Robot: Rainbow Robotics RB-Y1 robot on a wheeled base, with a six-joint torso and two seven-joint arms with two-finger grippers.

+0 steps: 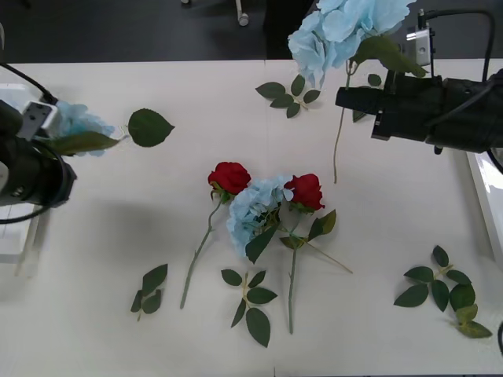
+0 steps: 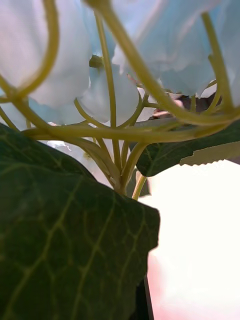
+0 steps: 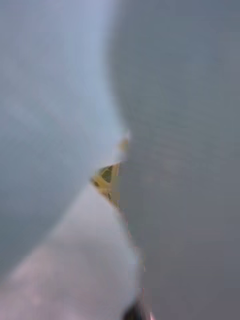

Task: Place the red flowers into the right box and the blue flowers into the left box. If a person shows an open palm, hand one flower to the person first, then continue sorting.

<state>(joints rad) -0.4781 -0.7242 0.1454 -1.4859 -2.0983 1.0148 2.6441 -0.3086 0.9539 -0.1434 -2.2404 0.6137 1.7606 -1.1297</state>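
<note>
My right gripper point(image 1: 346, 98) is at the far right, shut on the stem of a blue flower point(image 1: 346, 27). Its pale head stands above the arm and its stem hangs down over the table. In the right wrist view, this blue flower point(image 2: 125, 65) shows stalks and a broad leaf very close. My left gripper point(image 1: 69, 149) is at the left edge, holding another blue flower point(image 1: 78, 123) whose leaf lies over the arm; its petals point(image 3: 55, 125) press against the wrist camera. Two red flowers point(image 1: 229, 177) point(image 1: 305, 191) and a third blue flower point(image 1: 255, 208) lie mid-table. The left box point(image 1: 20, 236) and the right box point(image 1: 486, 204) show as white rims.
Loose green leaf sprigs lie at the back centre point(image 1: 287, 96), front left point(image 1: 149, 289), front centre point(image 1: 250, 302) and front right point(image 1: 444, 287). One single leaf point(image 1: 149, 127) sticks out beside the left flower. The table top is white.
</note>
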